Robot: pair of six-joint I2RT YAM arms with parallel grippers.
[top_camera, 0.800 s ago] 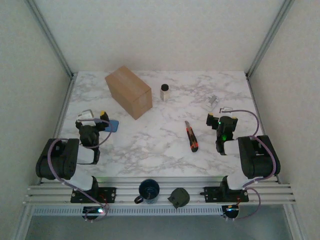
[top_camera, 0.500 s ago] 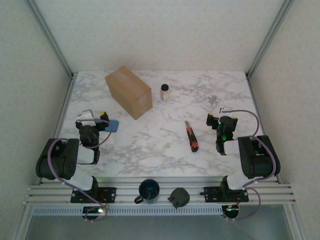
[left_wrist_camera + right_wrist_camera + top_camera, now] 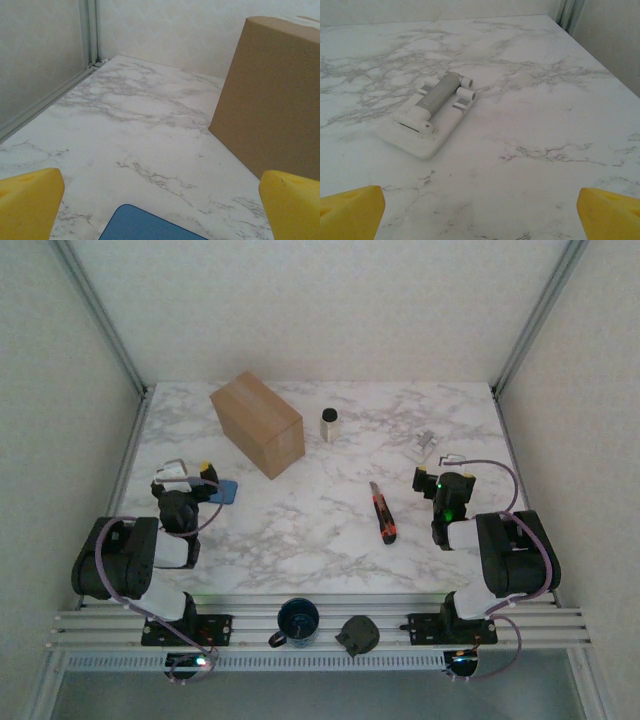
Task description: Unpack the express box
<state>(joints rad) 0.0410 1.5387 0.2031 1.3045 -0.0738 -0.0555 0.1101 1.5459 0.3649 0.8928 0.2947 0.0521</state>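
The white marble surface [image 3: 330, 520] sits between pale walls. The express box [image 3: 257, 425], brown and shut, stands at the far left of it, close to the left pincer. The left pincer [image 3: 160, 202] is spread wide open and holds nothing. It is near a blue pad [image 3: 145, 225], with the box ahead on its right. The right pincer [image 3: 480, 205] is wide open too, facing a small white gadget [image 3: 432, 112]. A red and black knife [image 3: 383, 513] lies near the middle.
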